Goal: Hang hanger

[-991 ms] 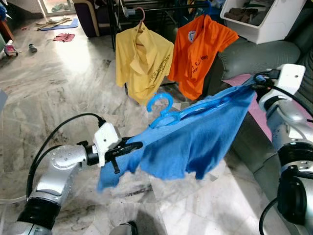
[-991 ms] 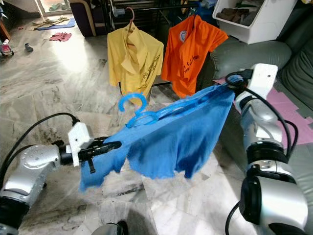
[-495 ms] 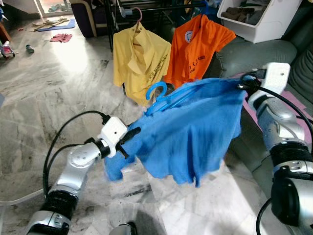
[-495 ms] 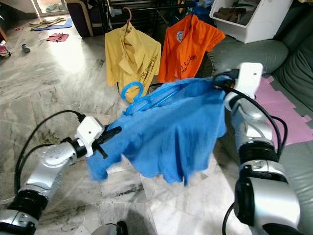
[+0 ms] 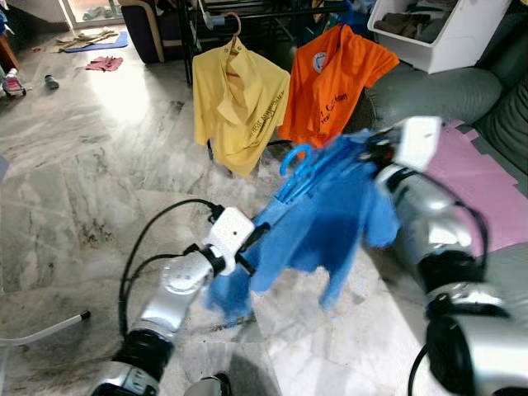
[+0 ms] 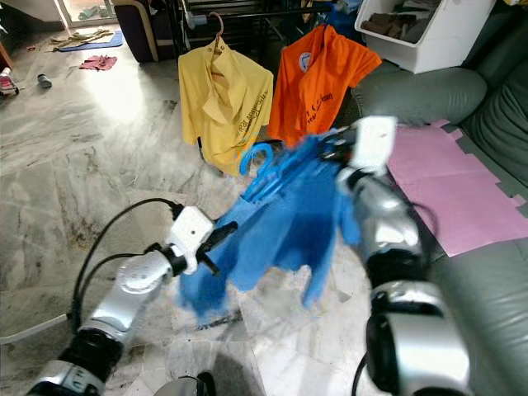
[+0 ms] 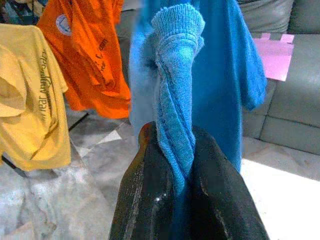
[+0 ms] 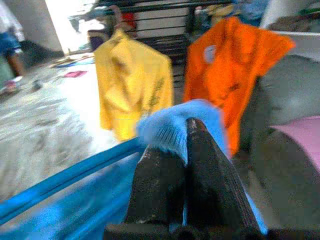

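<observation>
A blue shirt (image 5: 322,223) on a blue hanger (image 5: 295,169) hangs bunched between my two grippers, above the marble floor. My left gripper (image 5: 254,238) is shut on the shirt's lower sleeve edge; the left wrist view has a twisted blue fold (image 7: 176,115) pinched between the black fingers (image 7: 145,200). My right gripper (image 5: 373,150) is shut on the shirt's shoulder at the hanger's end, and the hanger's arm (image 8: 65,180) runs off beside the fingers (image 8: 202,165). The hook (image 6: 256,153) points toward the dark clothes rack (image 5: 272,12), below its rail.
A yellow shirt (image 5: 239,91) and an orange shirt (image 5: 334,70) hang on the rack just behind. A grey sofa (image 5: 445,91) with a pink mat (image 5: 470,161) stands to the right, a white bin (image 5: 437,29) beyond it. Open marble floor (image 5: 91,165) lies to the left.
The two grippers have closed toward each other, the right moving left and the left moving right. The spread shirt now hangs bunched and narrow, closer to the rack.
</observation>
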`<state>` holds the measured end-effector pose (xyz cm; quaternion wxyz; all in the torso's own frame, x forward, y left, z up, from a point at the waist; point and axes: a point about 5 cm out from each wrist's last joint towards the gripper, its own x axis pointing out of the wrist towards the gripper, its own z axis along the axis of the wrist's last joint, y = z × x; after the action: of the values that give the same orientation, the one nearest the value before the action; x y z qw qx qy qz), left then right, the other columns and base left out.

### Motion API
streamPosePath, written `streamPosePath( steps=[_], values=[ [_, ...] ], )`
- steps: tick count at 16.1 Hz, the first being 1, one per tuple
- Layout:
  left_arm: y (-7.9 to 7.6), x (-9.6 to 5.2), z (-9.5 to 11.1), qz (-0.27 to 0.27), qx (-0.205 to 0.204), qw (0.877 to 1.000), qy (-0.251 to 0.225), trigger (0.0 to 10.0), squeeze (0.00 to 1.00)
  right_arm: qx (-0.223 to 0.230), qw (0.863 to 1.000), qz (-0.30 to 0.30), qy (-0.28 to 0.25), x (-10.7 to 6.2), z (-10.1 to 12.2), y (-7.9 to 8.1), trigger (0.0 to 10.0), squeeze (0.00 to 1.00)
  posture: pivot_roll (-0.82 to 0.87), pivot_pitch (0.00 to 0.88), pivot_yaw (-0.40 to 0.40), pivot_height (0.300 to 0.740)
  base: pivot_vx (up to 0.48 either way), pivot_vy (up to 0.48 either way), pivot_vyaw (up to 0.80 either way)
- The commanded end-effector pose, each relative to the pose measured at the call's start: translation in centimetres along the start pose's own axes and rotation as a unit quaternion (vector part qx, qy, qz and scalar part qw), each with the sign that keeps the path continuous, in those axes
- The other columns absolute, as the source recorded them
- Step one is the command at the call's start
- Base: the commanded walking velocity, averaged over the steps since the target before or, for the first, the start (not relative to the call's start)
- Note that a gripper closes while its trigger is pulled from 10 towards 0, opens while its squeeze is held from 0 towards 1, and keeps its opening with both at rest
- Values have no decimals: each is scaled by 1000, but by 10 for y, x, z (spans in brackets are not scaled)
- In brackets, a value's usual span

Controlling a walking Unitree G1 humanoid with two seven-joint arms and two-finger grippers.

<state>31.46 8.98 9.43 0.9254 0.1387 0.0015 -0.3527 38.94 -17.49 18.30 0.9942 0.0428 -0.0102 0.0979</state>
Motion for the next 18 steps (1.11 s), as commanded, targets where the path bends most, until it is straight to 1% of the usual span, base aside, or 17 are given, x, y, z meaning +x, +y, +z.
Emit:
streamPosePath(
  steps=[1,2,3,4,5,6,8,9,10,11,12,13,14,15,16,17,18],
  values=[
    [0,3,6,10,6,1000,-3,0,0,-9,999,32,-9,0,4,10,0,0,-3,83,-42,740,0,0,0],
    [1,6,5,21,0,1000,7,0,0,-10,998,68,-6,-4,-1,21,0,0,-3,83,-42,740,0,0,0],
    [5,7,3,41,-4,999,21,0,0,-8,991,131,7,-11,-10,38,0,0,-5,82,-42,740,0,0,0],
    [10,8,0,59,-14,998,36,0,0,-22,982,185,21,-21,-18,50,0,0,-5,82,-42,740,0,0,0],
    [12,8,-1,67,-20,997,41,0,0,-28,978,205,27,-26,-22,54,0,0,-10,81,-40,740,0,0,0],
    [17,7,-2,83,-28,995,50,0,0,-32,969,240,40,-36,-29,60,0,0,-12,81,-38,740,0,0,0],
    [26,6,-4,111,-37,991,60,0,0,-37,960,271,62,-50,-38,62,0,0,-12,81,-38,740,0,0,0],
    [35,3,-5,136,-42,987,69,0,0,-45,956,276,89,-60,-49,58,0,0,-12,78,-37,740,0,0,0],
    [38,2,-6,143,-43,986,71,0,0,-52,953,282,101,-64,-53,57,0,0,-12,78,-37,740,0,0,0],
    [45,0,-6,157,-49,984,75,0,0,-65,943,301,124,-73,-62,56,0,0,-11,76,-38,740,0,0,0],
    [55,-3,-6,178,-60,979,78,0,0,-73,930,324,158,-84,-75,58,0,0,-11,77,-37,740,0,0,0],
    [55,-3,-6,178,-60,979,78,0,0,-73,930,324,158,-84,-75,58,0,0,-11,77,-37,740,0,0,0],
    [61,-5,-6,189,-62,977,80,0,0,-76,922,336,176,-90,-83,59,0,0,-10,78,-39,740,0,0,0],
    [67,-7,-6,202,-67,974,82,0,0,-80,908,362,195,-100,-91,64,0,0,-8,78,-39,740,0,0,0],
    [70,-8,-6,205,-68,973,83,0,0,-80,898,379,206,-108,-96,68,0,0,-7,78,-38,740,0,0,0],
    [72,-9,-6,205,-69,973,83,0,0,-101,900,370,205,-110,-102,67,0,0,-7,77,-37,740,0,0,0],
    [74,-10,-6,209,-73,972,81,0,0,-112,910,341,207,-107,-105,63,9686,0,-7,77,-36,740,0,0,0]
  ],
)
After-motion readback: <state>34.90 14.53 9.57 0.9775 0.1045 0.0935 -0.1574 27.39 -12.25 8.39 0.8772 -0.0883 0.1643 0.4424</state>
